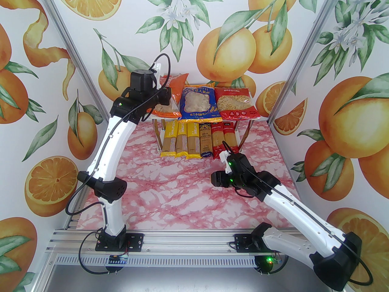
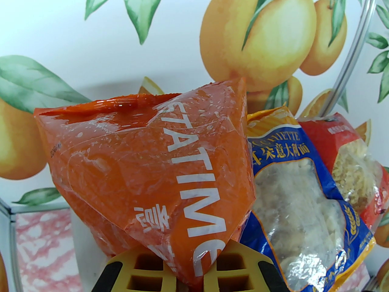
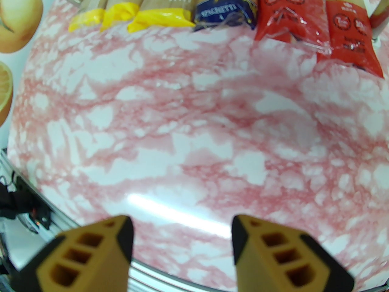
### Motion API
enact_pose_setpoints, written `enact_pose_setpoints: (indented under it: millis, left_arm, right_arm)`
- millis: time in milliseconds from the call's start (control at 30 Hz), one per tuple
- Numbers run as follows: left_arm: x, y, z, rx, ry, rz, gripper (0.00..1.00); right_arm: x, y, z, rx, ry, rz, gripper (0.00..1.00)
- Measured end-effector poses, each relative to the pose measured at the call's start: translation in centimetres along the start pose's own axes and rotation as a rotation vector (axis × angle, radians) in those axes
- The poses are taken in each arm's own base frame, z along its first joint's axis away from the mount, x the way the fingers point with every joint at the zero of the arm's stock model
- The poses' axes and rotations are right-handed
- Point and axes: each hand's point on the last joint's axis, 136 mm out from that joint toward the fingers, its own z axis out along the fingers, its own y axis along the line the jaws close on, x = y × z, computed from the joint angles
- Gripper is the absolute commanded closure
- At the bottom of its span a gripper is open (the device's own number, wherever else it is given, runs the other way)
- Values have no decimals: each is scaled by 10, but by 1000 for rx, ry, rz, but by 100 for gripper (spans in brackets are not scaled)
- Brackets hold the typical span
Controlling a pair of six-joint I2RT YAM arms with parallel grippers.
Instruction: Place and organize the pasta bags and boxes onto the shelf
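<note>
On the shelf, the top tier carries 3 wide bags: orange bag, blue bag, red bag. Below lie 6 spaghetti packs: 3 yellow, 1 dark blue, 2 red. The left gripper is clamped on the orange bag's near corner. The right gripper hangs half-spread and empty above the table.

I am operating in a staged lab test cell: orange-print backdrop panels on the left, far and right sides, aluminium framing along the near edge, and a marble-print tabletop.
</note>
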Motion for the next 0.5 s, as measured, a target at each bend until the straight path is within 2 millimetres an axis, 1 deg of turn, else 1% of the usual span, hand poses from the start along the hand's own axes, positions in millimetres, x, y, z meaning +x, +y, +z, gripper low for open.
enact_pose_setpoints:
  millis: [400,500]
  left_arm:
    - [7,-2,17,-77,-8,-20,100]
    - [7,-1,18,-95,-14,-24,100]
  right_arm:
    - [9,-5,3,5,10,4,40]
    - [9,-5,3,5,9,4,40]
